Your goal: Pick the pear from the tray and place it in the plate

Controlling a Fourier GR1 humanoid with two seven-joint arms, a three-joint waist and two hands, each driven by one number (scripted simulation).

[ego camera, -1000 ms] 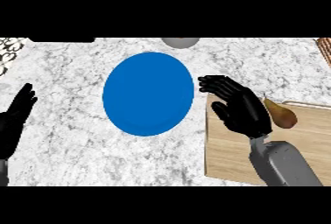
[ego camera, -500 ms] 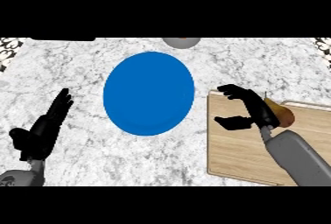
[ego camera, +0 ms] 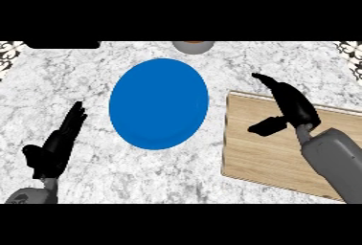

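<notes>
A blue plate (ego camera: 159, 103) lies in the middle of the marble counter. Right of it sits a wooden tray (ego camera: 265, 160). My right hand (ego camera: 293, 107) hovers over the tray's upper part, turned edge-on, fingers stretched toward the upper left and thumb spread out below them. The hand is open. The pear does not show; the hand covers the spot where it lay. My left hand (ego camera: 56, 146) rests open at the lower left, fingers straight and pointing up, well apart from the plate.
A grey round vessel (ego camera: 192, 46) stands at the counter's far edge, just beyond the plate. A dark object (ego camera: 63, 44) sits at the far left edge. The tray's near edge reaches the lower right.
My right hand has turned edge-on and spread over the tray, and the pear beside it is now hidden. The left hand has drifted a little to the right.
</notes>
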